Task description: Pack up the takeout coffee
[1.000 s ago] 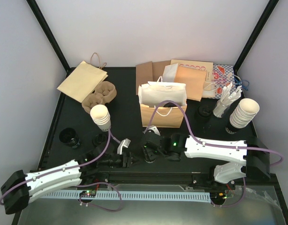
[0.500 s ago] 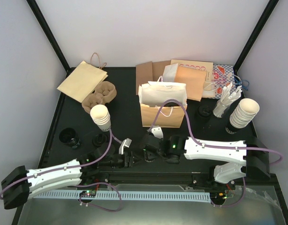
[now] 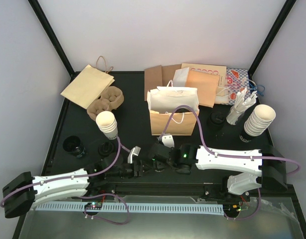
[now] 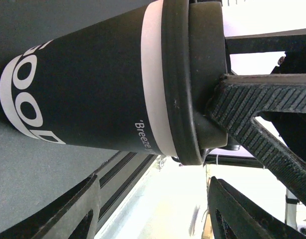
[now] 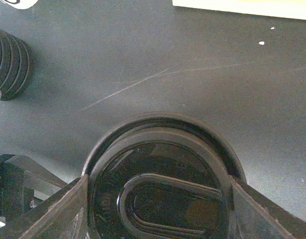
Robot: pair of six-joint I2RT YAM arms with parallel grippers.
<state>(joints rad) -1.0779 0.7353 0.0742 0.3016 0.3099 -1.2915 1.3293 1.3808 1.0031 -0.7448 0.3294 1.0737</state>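
One takeout coffee cup (image 4: 88,84) has a dark printed wall, a white band and a black sip lid (image 5: 160,199). It stands near the table's front middle (image 3: 157,163). My right gripper (image 5: 158,180) is shut on the lid, one finger on each side, and its ribbed finger (image 4: 262,104) shows against the lid in the left wrist view. My left gripper (image 4: 154,186) is open just left of the cup, which lies beyond its fingertips. In the top view the left gripper (image 3: 138,168) and the right gripper (image 3: 160,159) almost meet.
A brown paper bag (image 3: 173,123) with a white inside stands upright behind the grippers. Flat bags (image 3: 203,82) lie at the back. The pulp carrier (image 3: 106,99) and stacked cream cups (image 3: 107,123) are at left; another stack (image 3: 257,119) is at right. Dark items (image 3: 73,146) sit far left.
The right gripper has kept the cup in almost the same place. The left arm has reached rightward, bringing its open gripper close beside the cup.
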